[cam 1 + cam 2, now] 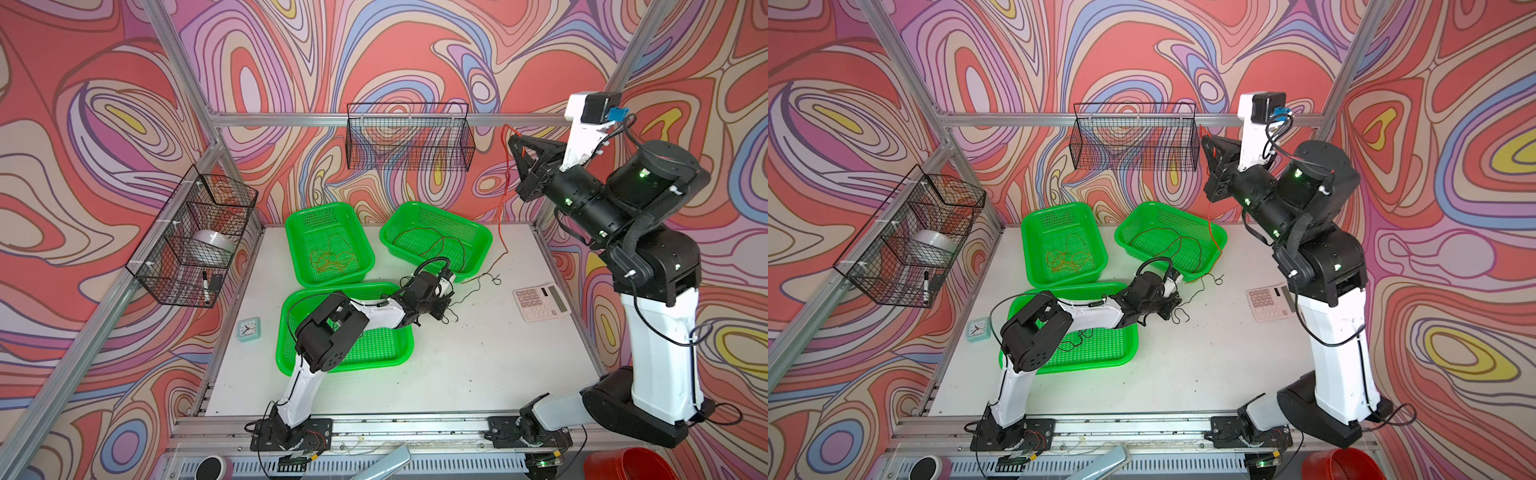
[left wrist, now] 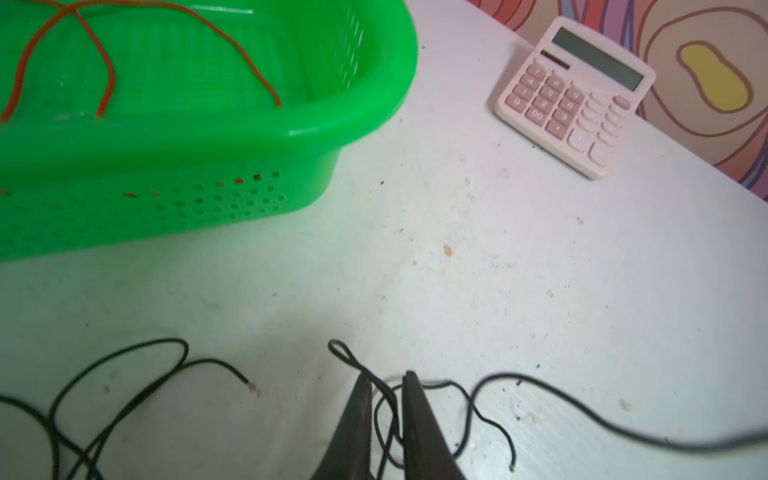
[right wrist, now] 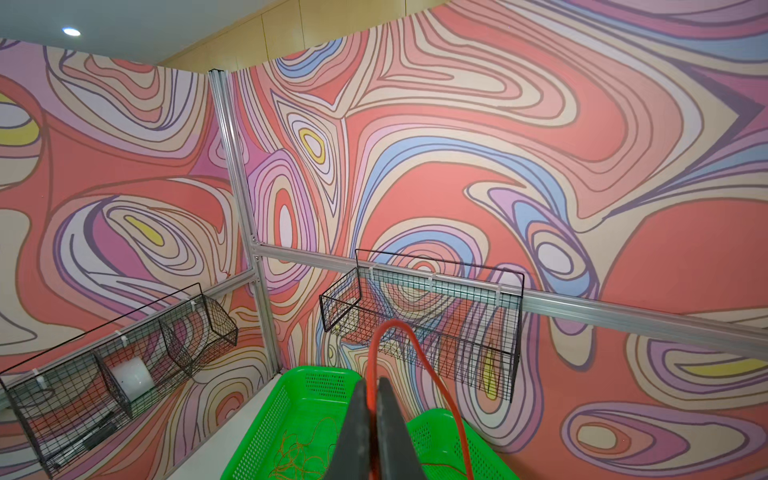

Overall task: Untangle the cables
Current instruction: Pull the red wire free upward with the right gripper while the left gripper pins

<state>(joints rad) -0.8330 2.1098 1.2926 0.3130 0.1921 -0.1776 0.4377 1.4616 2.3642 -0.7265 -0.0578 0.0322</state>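
Lower centre of the left wrist view, your left gripper (image 2: 386, 376) sits nearly closed around the black cable (image 2: 498, 375) on the worktop (image 2: 457, 291); a pinch you cannot confirm. Upper right in a top view, your right gripper (image 1: 513, 143) clamps the red cable (image 3: 390, 322): lifting may tighten snags.

The 2 arms, left arm (image 1: 376, 312) and right arm (image 1: 660, 332), pair glossy white link shells with black joint housings and thin black cables; the right one shows small green lights and a braided black sleeve.
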